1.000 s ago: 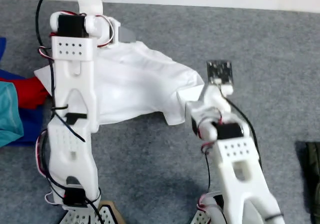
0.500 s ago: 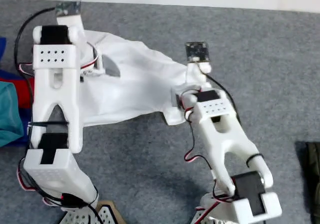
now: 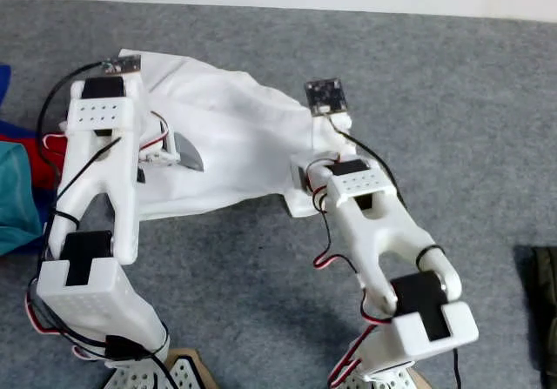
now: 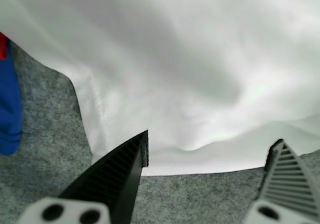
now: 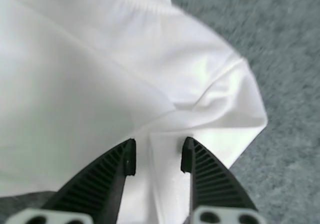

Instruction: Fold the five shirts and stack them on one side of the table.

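While the left gripper [image 4: 211, 140] hangs with its jaws spread wide above the hem of the white shirt [image 4: 175, 58], holding nothing, the right gripper [image 5: 158, 143] has its jaws only narrowly parted, a crease of the same shirt running between them near a sleeve; whether its tips press the cloth cannot be told. Close up, the left wrist view shows a blue garment [image 4: 7, 108] lying just beside the hem on the grey table [image 4: 45, 149]. The high view adds the wider layout: the shirt lies rumpled at the far middle of the table between the two arms, with a teal garment [image 3: 17, 199] and a red garment [image 3: 50, 150] piled at the left edge. Since a second ago the left arm has drawn back toward its base, and the shirt's right side has shifted leftward and lies flatter.
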